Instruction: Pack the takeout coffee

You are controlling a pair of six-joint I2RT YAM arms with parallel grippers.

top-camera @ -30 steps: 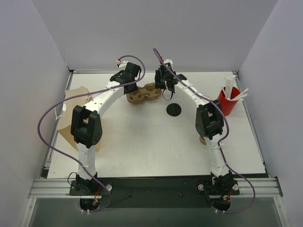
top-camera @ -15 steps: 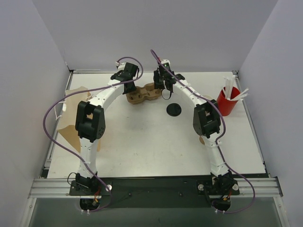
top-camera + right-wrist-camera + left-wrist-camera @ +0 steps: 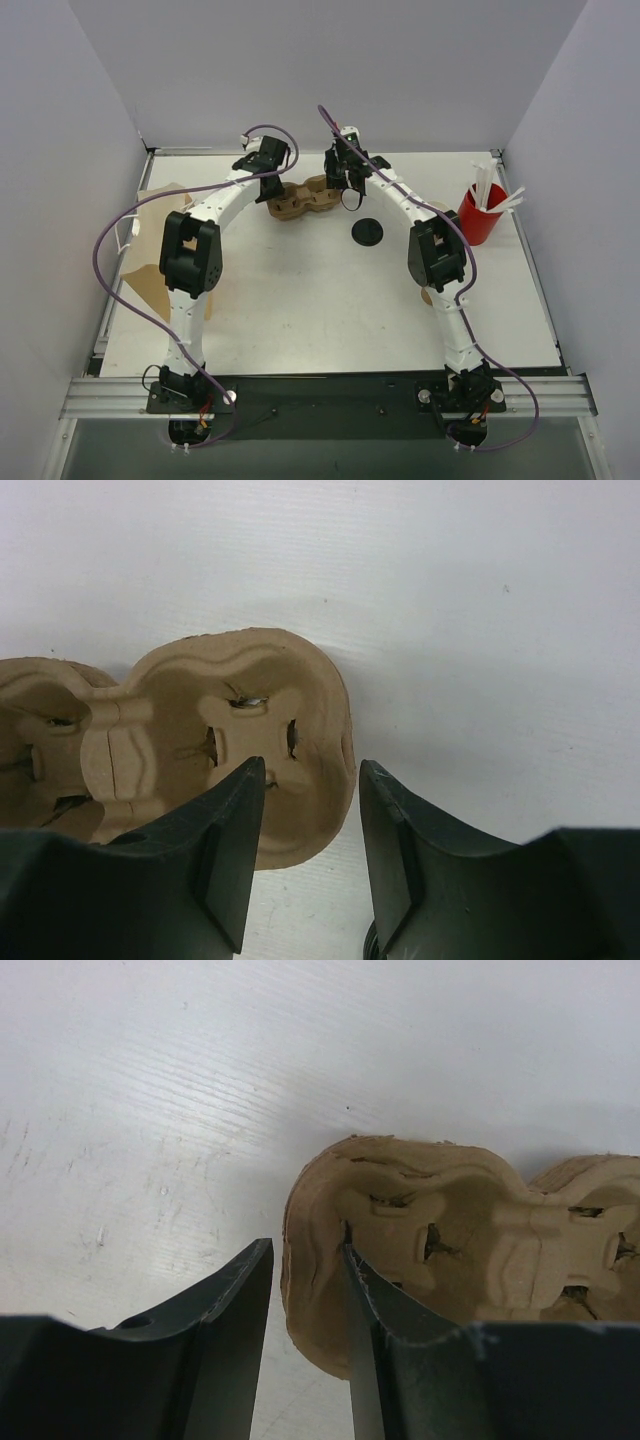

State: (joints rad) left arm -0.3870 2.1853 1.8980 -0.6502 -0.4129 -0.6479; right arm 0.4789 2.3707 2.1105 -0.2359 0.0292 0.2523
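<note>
Your left gripper (image 3: 306, 1252) is part-open and has hold of nothing. It straddles the left end wall of the brown moulded-pulp two-well cup carrier (image 3: 450, 1220). One finger is over the well and the other is outside, with a strip of white tabletop (image 3: 150, 1110) showing between the outer finger and the wall.

Your right gripper (image 3: 312, 768) is the mirror case at the carrier's right end. It is part-open and not gripping. The inner finger is over the well, and the outer finger is clear of the wall with tabletop visible in the gap.

The carrier sits flat at the far centre of the tabletop, between the two grippers.

A black lid shows near the carrier's right end, on the side towards the arm bases. It is apart from the carrier and from both grippers. From overhead you only get the round flat black lid; whether there's a cup body under it can't be made out.

The red cup (image 3: 480, 218) with white straws (image 3: 490, 190) is at the right edge, well apart from the carrier. The brown paper bag (image 3: 148, 235) lies at the left edge, partly hidden by your left arm. A small tan thing (image 3: 427, 296) shows beside the right arm's elbow, and I can't tell what it is.
</note>
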